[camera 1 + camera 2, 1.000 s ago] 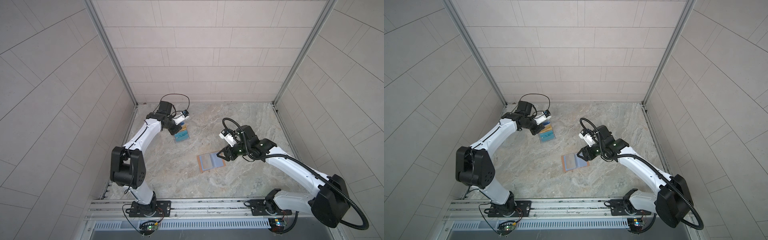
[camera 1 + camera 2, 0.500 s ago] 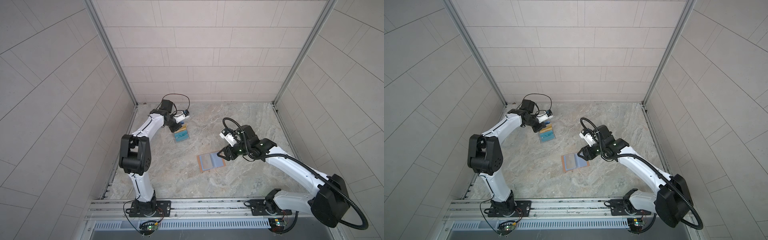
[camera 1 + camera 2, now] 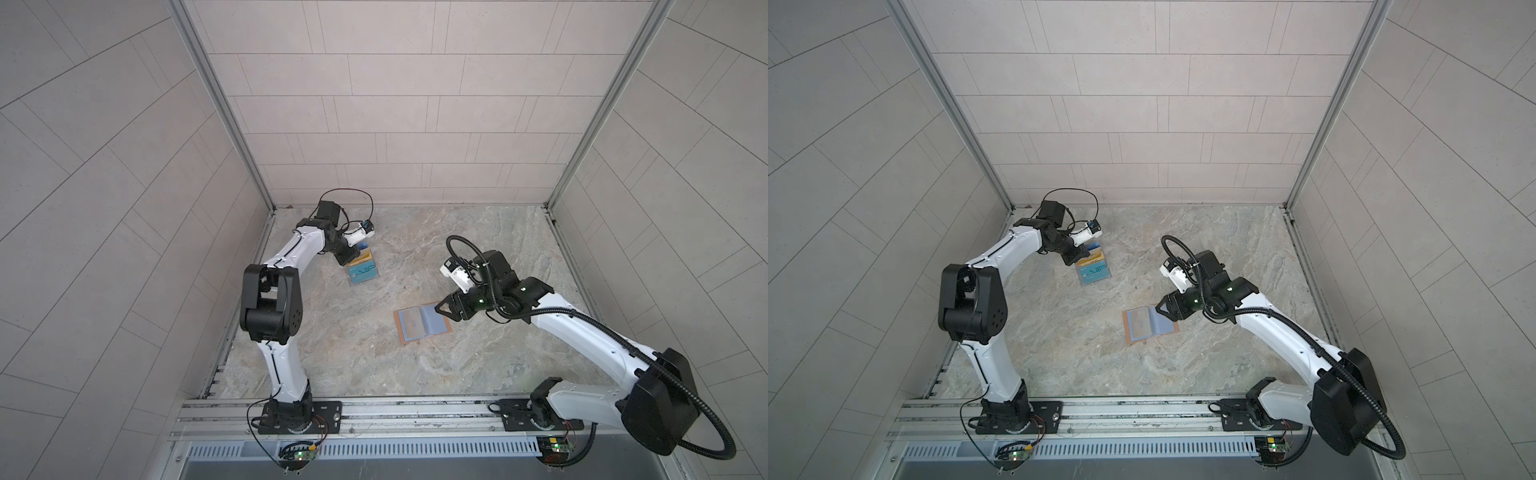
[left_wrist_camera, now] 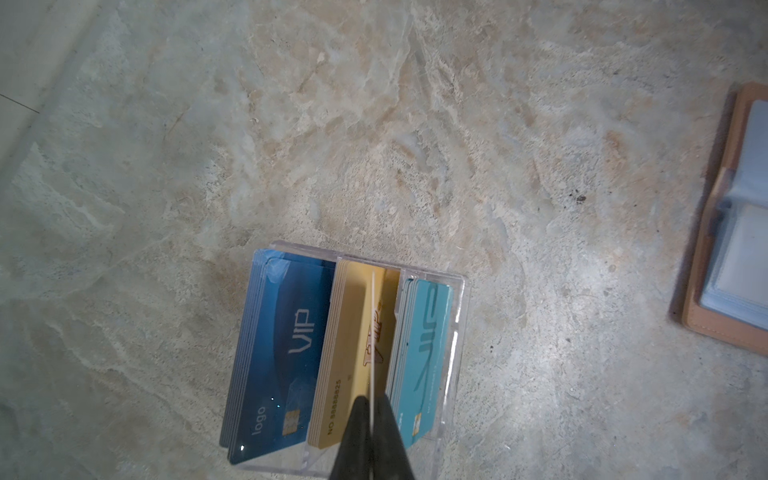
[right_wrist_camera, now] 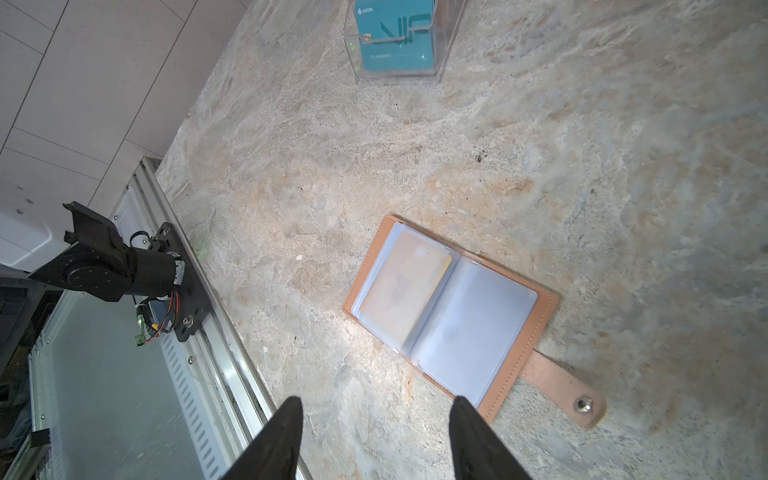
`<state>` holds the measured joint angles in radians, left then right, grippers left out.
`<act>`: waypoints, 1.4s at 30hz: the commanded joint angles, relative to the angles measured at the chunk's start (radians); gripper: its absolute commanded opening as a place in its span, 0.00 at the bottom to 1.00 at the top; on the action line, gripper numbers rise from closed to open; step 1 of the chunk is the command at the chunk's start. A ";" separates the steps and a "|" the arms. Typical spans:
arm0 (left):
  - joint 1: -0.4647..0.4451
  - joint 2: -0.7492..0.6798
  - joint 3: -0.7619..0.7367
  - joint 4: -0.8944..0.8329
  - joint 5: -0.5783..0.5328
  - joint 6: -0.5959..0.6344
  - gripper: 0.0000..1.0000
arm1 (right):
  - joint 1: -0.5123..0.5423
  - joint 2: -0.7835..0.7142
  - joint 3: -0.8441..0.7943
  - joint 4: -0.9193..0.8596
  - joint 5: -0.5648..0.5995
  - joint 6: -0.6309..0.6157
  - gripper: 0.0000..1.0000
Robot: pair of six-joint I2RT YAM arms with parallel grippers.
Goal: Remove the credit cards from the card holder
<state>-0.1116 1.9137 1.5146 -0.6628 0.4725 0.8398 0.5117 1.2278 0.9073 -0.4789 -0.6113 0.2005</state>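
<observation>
Lying open and flat near the middle of the stone table (image 5: 582,124), the card holder (image 5: 449,316) shows a gold card (image 5: 405,291) under one cloudy sleeve (image 5: 478,328). Well apart from it, a clear box (image 4: 461,291) holds blue cards (image 4: 282,340) reading "VIP" and "logo", gold cards (image 4: 340,353) reading "NO 8888825", and teal cards (image 5: 395,37) marked "AION". The left gripper (image 4: 371,401) pinches a thin card (image 4: 372,332) edge-on over the gold cards. The right gripper (image 5: 376,401) hangs just beside the card holder, fingers (image 5: 286,419) apart, holding nothing.

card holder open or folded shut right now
Open. The card holder lies spread flat on the table, inside facing up, snap tab unfastened; a gold card shows inside it.
</observation>
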 commanded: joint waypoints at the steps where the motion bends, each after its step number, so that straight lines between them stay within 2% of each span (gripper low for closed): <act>1: 0.006 0.017 0.033 -0.027 0.029 0.013 0.00 | -0.007 -0.028 -0.012 0.003 0.006 -0.003 0.59; 18: 0.015 0.077 0.051 -0.036 0.018 0.001 0.01 | -0.009 -0.039 -0.013 0.003 0.005 -0.004 0.59; 20: 0.015 0.076 0.051 -0.035 0.012 -0.002 0.04 | -0.009 -0.040 -0.015 0.007 0.005 -0.003 0.59; 26: 0.015 0.070 0.065 -0.039 0.020 -0.019 0.20 | -0.009 -0.041 -0.019 0.011 0.006 -0.002 0.59; 32: 0.015 0.052 0.083 -0.037 0.020 -0.046 0.24 | -0.010 -0.042 -0.022 0.014 0.008 -0.003 0.59; 38: 0.015 -0.007 0.104 -0.006 -0.024 -0.116 0.30 | -0.009 -0.042 -0.017 0.004 0.080 0.008 0.60; 42: 0.015 -0.048 0.121 -0.009 -0.064 -0.141 0.33 | -0.003 -0.048 -0.014 -0.004 0.088 0.009 0.60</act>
<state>-0.1028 1.9320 1.5898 -0.6735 0.4408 0.7326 0.5076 1.2098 0.8940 -0.4759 -0.5522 0.2111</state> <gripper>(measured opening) 0.332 0.600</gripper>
